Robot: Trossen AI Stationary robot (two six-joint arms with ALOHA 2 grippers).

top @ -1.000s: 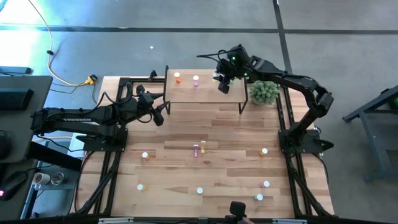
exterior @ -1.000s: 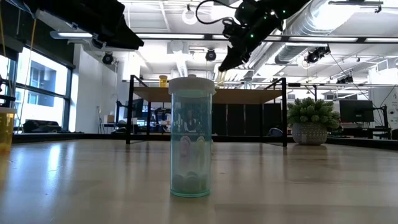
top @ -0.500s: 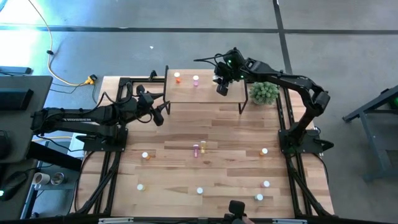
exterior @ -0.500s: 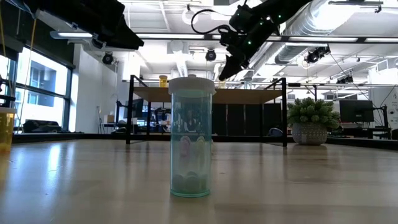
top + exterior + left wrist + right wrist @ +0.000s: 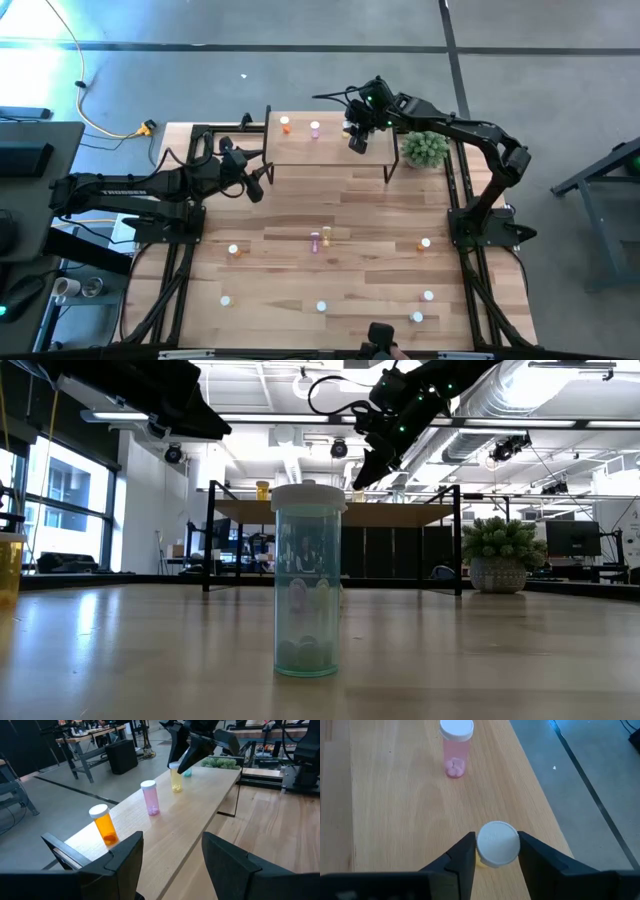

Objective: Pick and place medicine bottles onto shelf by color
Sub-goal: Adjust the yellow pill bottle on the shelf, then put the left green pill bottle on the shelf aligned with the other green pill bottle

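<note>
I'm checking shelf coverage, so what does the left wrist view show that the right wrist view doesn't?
Only the left wrist view: the orange bottle, a green bottle behind the yellow one, and the plant past the shelf's end.

Only the right wrist view: the yellow bottle's white cap from above, between the right pincer's fingers.

Both: the shelf, the pink bottle and the yellow bottle with the right pincer at it.

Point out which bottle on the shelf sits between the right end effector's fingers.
The yellow bottle, third along the shelf after the orange bottle and pink bottle; those two stand free.
</note>
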